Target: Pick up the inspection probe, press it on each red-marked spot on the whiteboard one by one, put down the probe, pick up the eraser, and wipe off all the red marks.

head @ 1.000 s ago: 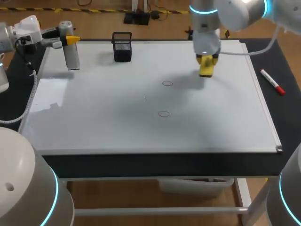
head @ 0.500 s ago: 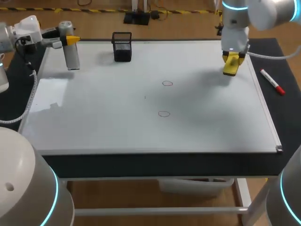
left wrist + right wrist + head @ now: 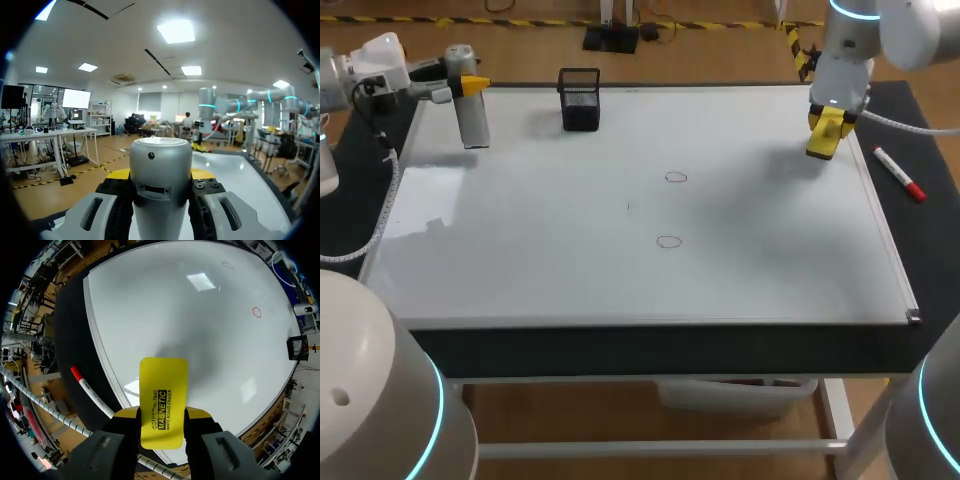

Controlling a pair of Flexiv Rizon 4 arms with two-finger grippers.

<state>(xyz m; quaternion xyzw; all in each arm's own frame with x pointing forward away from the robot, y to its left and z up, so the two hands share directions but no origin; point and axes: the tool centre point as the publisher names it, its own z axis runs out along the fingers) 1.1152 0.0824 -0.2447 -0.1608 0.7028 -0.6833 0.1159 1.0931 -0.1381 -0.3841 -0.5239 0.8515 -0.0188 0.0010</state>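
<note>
— What did the right tool (image 3: 162, 414) have?
— It was closed on the yellow eraser (image 3: 164, 390), one finger on each long side. It hung over the whiteboard (image 3: 570, 270) near the far right corner.
— And the left tool (image 3: 160, 175)?
— Its fingers were clamped on the silver probe (image 3: 160, 165), by the whiteboard's far left corner.
— Where were the marks?
— Two red circles (image 3: 676, 177) sat near the middle, well apart from the eraser. A black mesh cup (image 3: 580, 98) stood at the far edge. A red-capped marker (image 3: 900, 175) lay on the dark table (image 3: 930, 250), just right of the whiteboard.
</note>
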